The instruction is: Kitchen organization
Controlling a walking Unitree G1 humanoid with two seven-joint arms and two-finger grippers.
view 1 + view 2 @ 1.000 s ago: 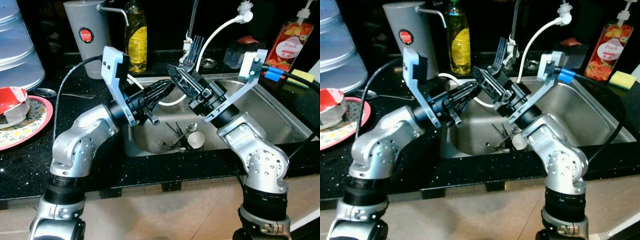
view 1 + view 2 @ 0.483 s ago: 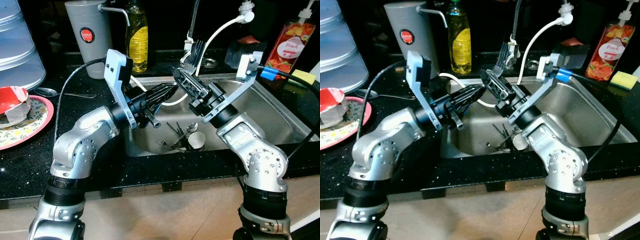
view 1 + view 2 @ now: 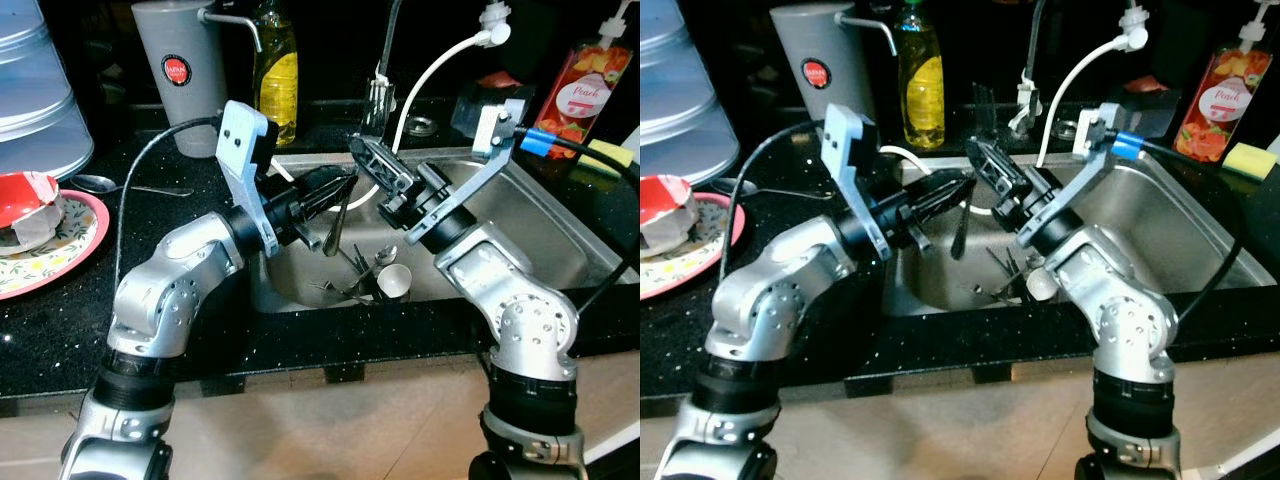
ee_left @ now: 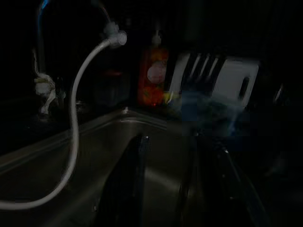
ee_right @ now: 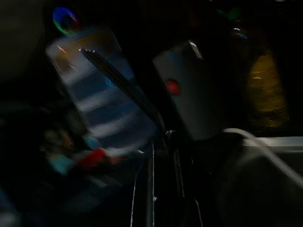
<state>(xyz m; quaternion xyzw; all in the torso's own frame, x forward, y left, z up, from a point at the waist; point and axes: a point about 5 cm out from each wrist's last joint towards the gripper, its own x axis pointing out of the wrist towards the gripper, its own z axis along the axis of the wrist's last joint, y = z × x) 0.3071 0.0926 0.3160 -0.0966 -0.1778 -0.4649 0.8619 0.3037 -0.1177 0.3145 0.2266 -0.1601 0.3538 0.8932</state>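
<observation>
A metal fork (image 3: 352, 175) stands nearly upright over the steel sink (image 3: 540, 215), tines up by the tap and handle hanging down. My right gripper (image 3: 362, 158) is shut on the fork's upper part, reaching in from the right. My left gripper (image 3: 335, 190) reaches in from the left and sits right at the fork's handle; I cannot make out whether it grips it. The dim right wrist view shows the fork (image 5: 120, 85) running out from the gripper. In the dark left wrist view the blurred tines (image 4: 199, 66) show above the sink. More cutlery (image 3: 350, 265) and a small white cup (image 3: 397, 282) lie in the sink bottom.
On the black counter (image 3: 200, 330) to the left are a floral plate (image 3: 70, 245) with a red-white wrapper (image 3: 25, 200), a spoon (image 3: 95, 184) and stacked clear containers (image 3: 35, 90). A grey jug (image 3: 180, 75), yellow bottle (image 3: 272, 70), white hose (image 3: 430, 70), peach pouch (image 3: 578, 95) and sponge (image 3: 605, 155) stand behind.
The fork has swung from tilted to nearly upright, its handle now hanging below the right gripper. My left gripper has shifted slightly sideways by the handle.
</observation>
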